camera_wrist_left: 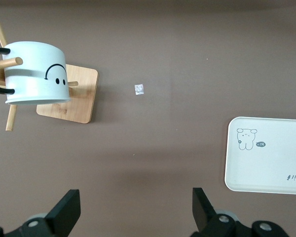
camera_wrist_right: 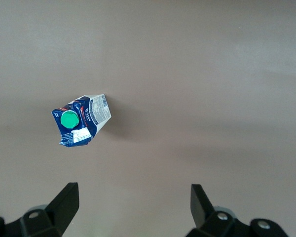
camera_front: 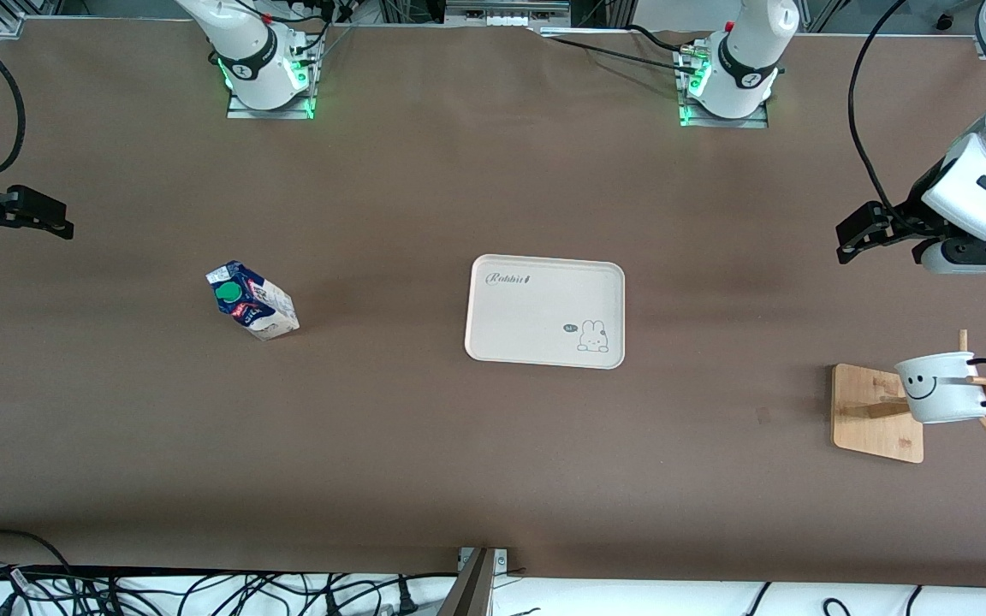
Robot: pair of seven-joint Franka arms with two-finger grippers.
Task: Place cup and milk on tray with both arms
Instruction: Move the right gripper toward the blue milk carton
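Nearest the camera, the cup [camera_front: 942, 387] hangs on a wooden rack [camera_front: 878, 412]; milk [camera_front: 252, 300] stands apart from the bare tray [camera_front: 544, 310]. Left gripper [camera_front: 865, 233] and right gripper [camera_front: 26, 216], both spread, seemingly haven't begun; each must descend and grasp.

The brown desk [camera_front: 424, 188] is carrying three things. The tray [camera_front: 544, 310] is lying flat near the middle. The milk [camera_front: 252, 300] is standing on the desk at the tray's nine o'clock, well apart from it, toward the right arm's end. A wooden rack [camera_front: 876, 412] is sitting at about the tray's four o'clock, toward the left arm's end, nearer the front camera. A small pale scrap [camera_wrist_left: 139, 89] is lying on the desk between rack and tray.
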